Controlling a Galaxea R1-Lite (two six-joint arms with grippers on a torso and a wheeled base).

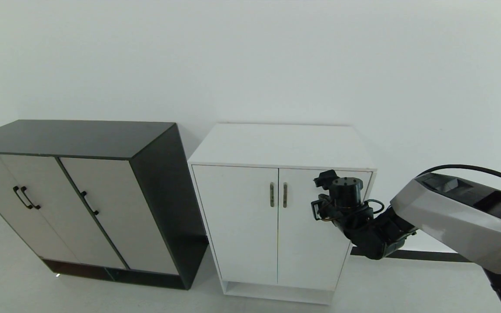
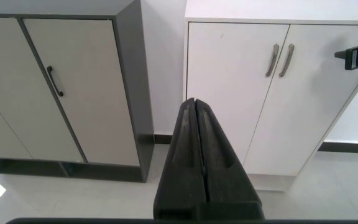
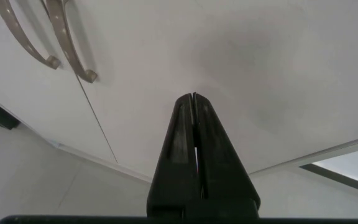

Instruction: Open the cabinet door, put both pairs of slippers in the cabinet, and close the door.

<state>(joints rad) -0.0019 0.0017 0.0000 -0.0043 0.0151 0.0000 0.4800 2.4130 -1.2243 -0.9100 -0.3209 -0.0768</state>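
— Well, we're facing the white cabinet, which stands on the floor against the wall with both doors flat shut. How does it look to you?
— Same here. The left door and right door meet at the middle seam. The two slim metal handles sit upright on either side of that seam, near the top.
— And the right gripper?
— It's up in front of the right door, off to the outer side of the handles and at about their height. Its fingers are pressed together with nothing between them.
— Is it touching the door?
— It's very close to the panel, but I can't tell whether the tip makes contact.
— What about the left gripper?
— That one hangs well apart from the cabinet, aimed roughly at the left door. Its fingers are closed tight too, and it carries nothing.
— What's beside all this?
— A dark cabinet with three pale doors and black handles. It stands just beside the white one, on the robot's left, with a narrow gap between them. Its doors are closed as well.
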